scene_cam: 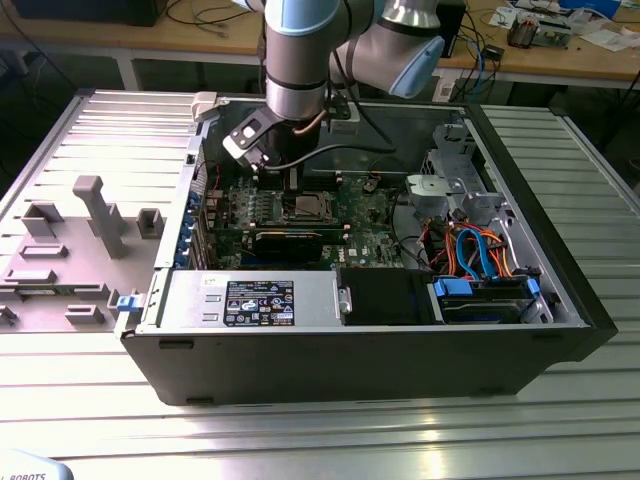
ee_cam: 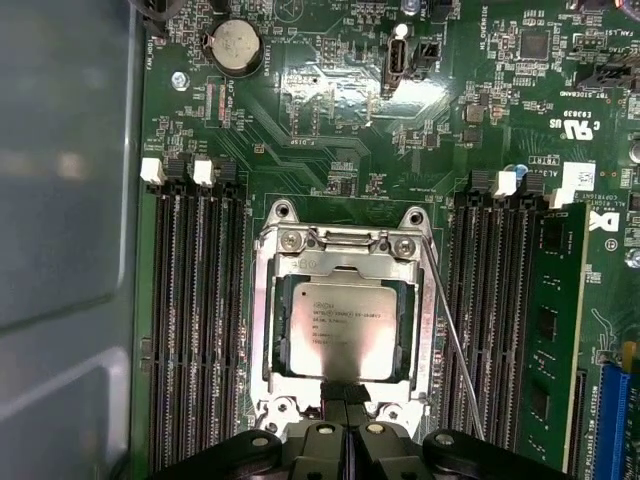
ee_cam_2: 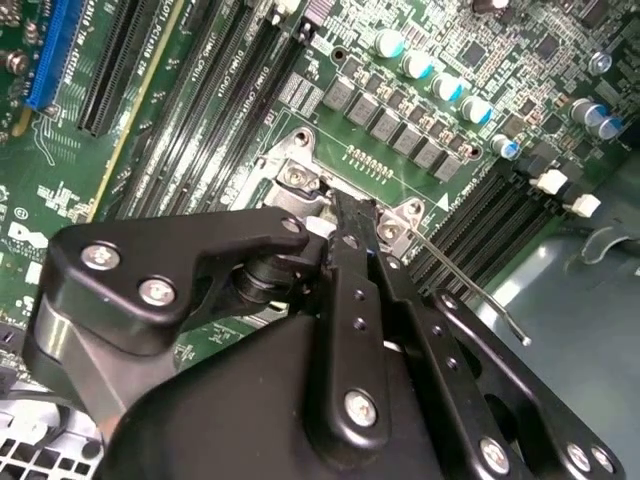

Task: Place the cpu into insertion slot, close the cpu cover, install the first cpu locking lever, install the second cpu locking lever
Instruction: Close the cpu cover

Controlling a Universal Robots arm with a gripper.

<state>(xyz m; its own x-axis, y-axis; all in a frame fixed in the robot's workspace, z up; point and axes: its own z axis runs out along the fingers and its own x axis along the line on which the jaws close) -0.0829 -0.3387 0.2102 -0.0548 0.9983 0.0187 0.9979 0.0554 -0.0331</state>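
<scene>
1 cpu (ee_cam: pixel 345 325) sits in the insertion slot (ee_cam: pixel 345 240). 1 cpu cover (ee_cam: pixel 265 330) lies flat over it, chip top showing through the window. 1 thin lever rod (ee_cam: pixel 452 340) runs along one side of the slot, angling away from its rim. End effector (ee_cam: pixel 345 392) is at the slot's edge, fingers pinched together, narrow. 2 memory-slot banks (ee_cam: pixel 195 330) flank the slot, with 1 memory module (ee_cam: pixel 550 330) in the bank beyond the rod. 1 open PC case (scene_cam: pixel 350 350) holds the slot's board and sits on the worktop (scene_cam: pixel 300 440).

Coin battery (ee_cam: pixel 236 45); green memory module (ee_cam: pixel 548 330)
</scene>
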